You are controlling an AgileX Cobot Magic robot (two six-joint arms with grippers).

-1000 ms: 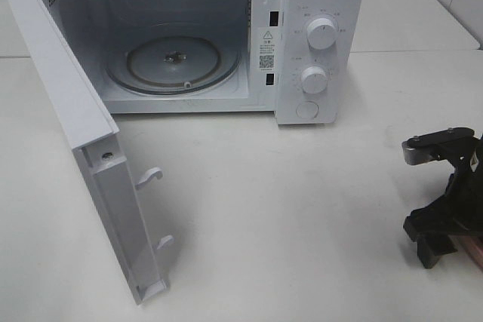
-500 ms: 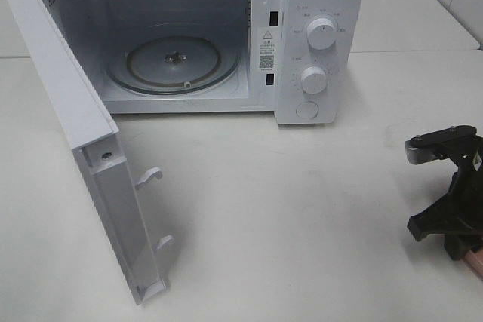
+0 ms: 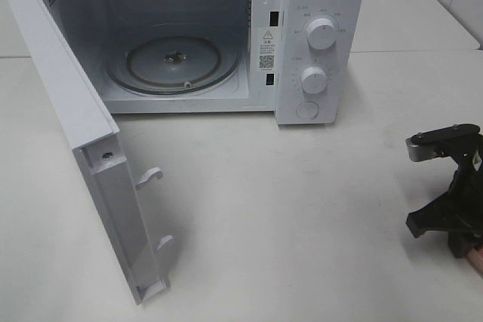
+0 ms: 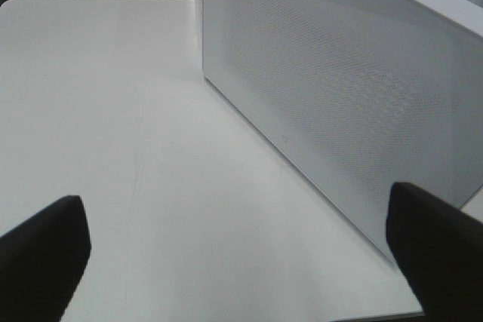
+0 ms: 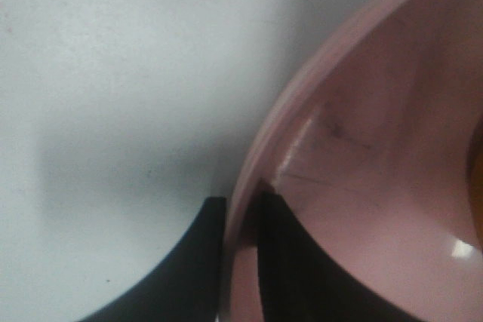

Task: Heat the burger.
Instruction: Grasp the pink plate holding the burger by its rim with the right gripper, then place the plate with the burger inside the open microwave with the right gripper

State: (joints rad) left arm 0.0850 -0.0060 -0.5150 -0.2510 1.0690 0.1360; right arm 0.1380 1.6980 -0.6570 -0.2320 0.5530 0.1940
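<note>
The white microwave stands at the back with its door swung wide open to the left, showing the bare glass turntable. My right gripper is low at the table's right edge. In the right wrist view its fingers are closed on either side of the rim of the pink plate. Only a sliver of the plate shows in the high view. The burger's edge just shows at the right of the right wrist view. My left gripper is open and empty beside the outer face of the microwave door.
The microwave's two knobs and a round button are on its right panel. The door's latch hooks stick out toward the table's middle. The white table spreads between the microwave and my right gripper.
My right arm has shifted slightly to the right at the table's edge. The microwave and its door have not moved.
</note>
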